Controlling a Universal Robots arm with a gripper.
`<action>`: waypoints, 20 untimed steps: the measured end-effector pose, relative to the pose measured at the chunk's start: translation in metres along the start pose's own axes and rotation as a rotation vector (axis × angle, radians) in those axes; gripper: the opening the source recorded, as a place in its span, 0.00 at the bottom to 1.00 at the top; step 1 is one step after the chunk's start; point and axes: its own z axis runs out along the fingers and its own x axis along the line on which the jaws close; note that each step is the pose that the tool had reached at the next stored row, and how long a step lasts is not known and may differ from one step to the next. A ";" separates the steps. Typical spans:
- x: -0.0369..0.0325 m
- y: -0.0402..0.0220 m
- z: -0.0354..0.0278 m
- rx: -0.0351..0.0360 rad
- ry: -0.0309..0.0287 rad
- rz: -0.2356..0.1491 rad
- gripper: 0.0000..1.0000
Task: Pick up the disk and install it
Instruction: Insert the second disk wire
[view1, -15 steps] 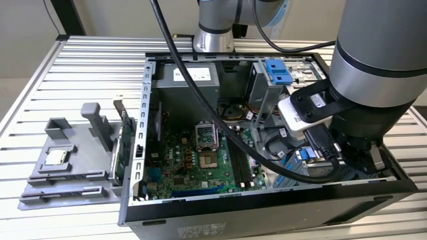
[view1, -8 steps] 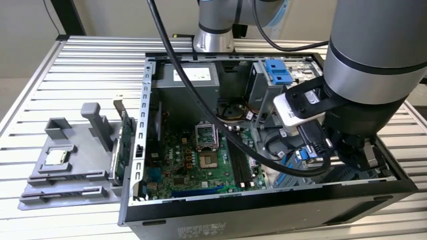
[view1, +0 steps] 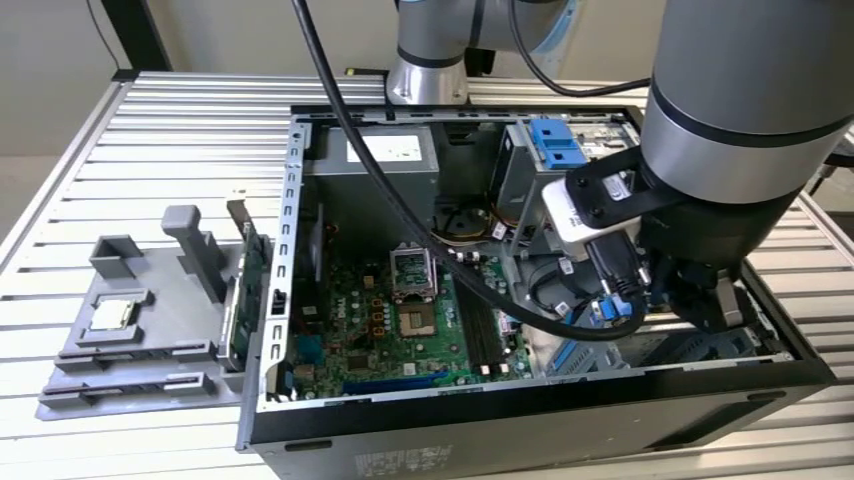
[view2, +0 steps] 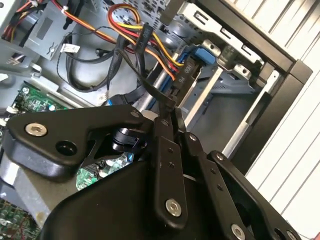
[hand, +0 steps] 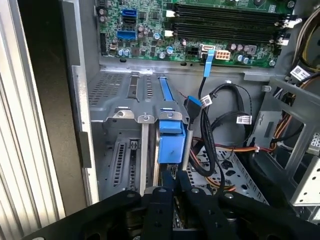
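The disk (hand: 170, 142) stands on edge in a slot of the grey drive bay (hand: 120, 150) at the case's front corner. Its blue plastic rail and a thin strip of silver metal face the first wrist camera. My gripper (hand: 175, 176) is shut, its black fingertips pressed together right at the near end of that blue rail, with nothing seen between them. In the second wrist view the gripper (view2: 169, 111) points into the bay past a black cable plug (view2: 182, 75). In the exterior view the gripper (view1: 714, 305) reaches down into the open computer case (view1: 534, 420) at its right end.
A green motherboard (view1: 400, 300) fills the case floor, with a grey power-supply box (view1: 380, 150) at the back. Black and coloured cables (hand: 215, 125) hang beside the bay. Another blue rail (view1: 554, 145) sits in the upper cage. A grey fixture (view1: 134, 350) holding a processor chip (view1: 114, 315) lies outside the case.
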 end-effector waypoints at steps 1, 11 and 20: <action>0.0000 0.0000 0.0003 0.0009 0.0043 0.011 0.00; -0.0053 -0.0001 0.0012 0.0020 0.0104 0.025 0.00; -0.0053 0.0001 0.0019 0.0019 0.0126 0.025 0.00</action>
